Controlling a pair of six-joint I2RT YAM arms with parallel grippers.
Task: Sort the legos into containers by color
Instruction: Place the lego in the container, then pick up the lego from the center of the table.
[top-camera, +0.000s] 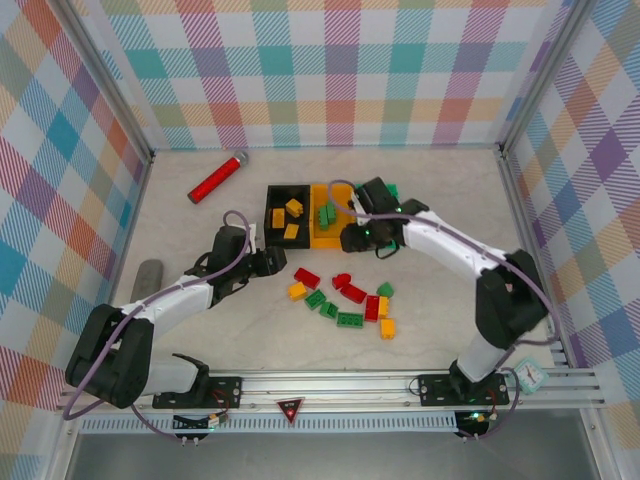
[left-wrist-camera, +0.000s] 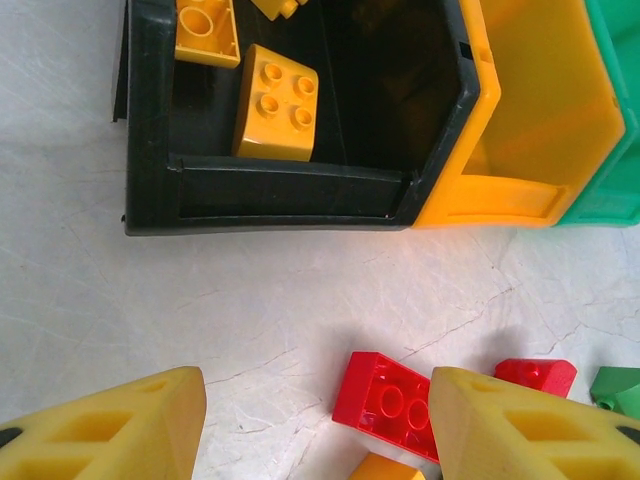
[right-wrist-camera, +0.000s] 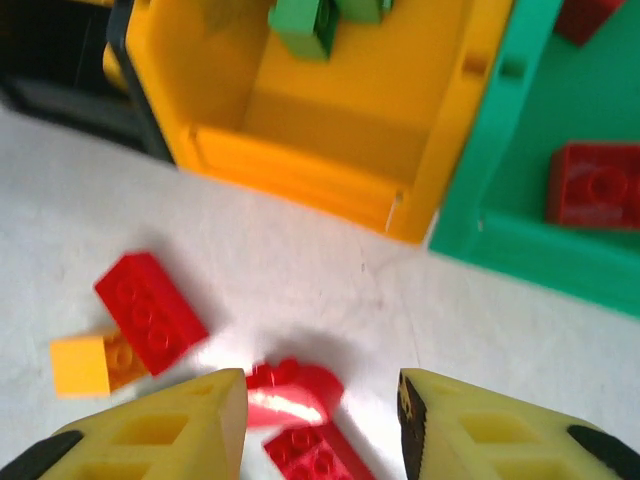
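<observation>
Pale marbled tabletop (top-camera: 180, 235), plaid walls on three sides. Loose legos (top-camera: 345, 303) in red, green and yellow-orange lie scattered at centre, just in front of three bins in a row.

- Black bin (left-wrist-camera: 148, 120): holds yellow bricks (left-wrist-camera: 275, 100).
- Orange-yellow bin (left-wrist-camera: 530, 100): touches the black one, holds green bricks (top-camera: 326, 214).
- Green bin (right-wrist-camera: 500, 170): right end of the row, holds red bricks (right-wrist-camera: 595, 185).
- Left gripper (left-wrist-camera: 318, 420): fingers apart, nothing between them, over bare table in front of the black bin. A red brick (left-wrist-camera: 385, 405) lies near its right finger.
- Right gripper (right-wrist-camera: 322, 420): fingers spread, empty, above a blurred red piece (right-wrist-camera: 290, 395) in front of the orange-yellow bin.
- Red cylinder (top-camera: 218, 177): silver end, lies left of the bins, well apart.
- Grey object (top-camera: 147, 277): by the left wall.
</observation>
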